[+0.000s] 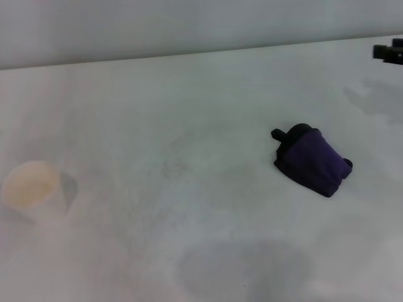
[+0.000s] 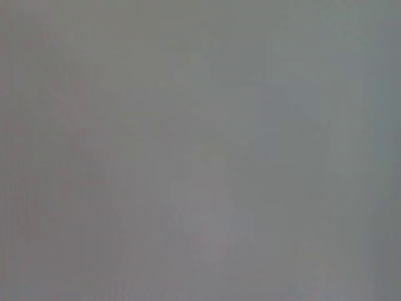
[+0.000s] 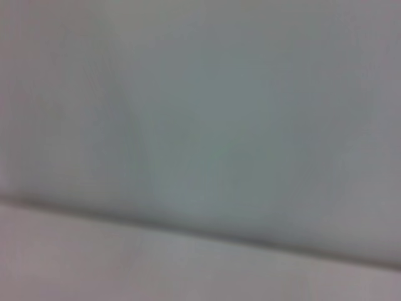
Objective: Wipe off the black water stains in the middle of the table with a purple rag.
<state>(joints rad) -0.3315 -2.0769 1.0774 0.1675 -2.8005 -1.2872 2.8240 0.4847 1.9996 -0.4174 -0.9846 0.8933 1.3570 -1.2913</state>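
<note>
White table (image 1: 208, 82), seen from the head camera. At far left, a paper cup (image 1: 31, 189), upright. Near the middle, only faint grey smudging; no clear black stain (image 1: 173, 165) left, so wiping judged finished or nearly so. Right of centre, purple rag (image 1: 312, 161) lying bunched and loose, held by nothing. At far right edge, a dark sliver of the right gripper (image 1: 389, 51), well apart from the rag; open or closed, cannot tell. Left gripper out of sight.

From my remote station, only a dark tip of my right gripper (image 1: 389, 51) shows at the head view's far right edge; my left arm stays unseen.
</note>
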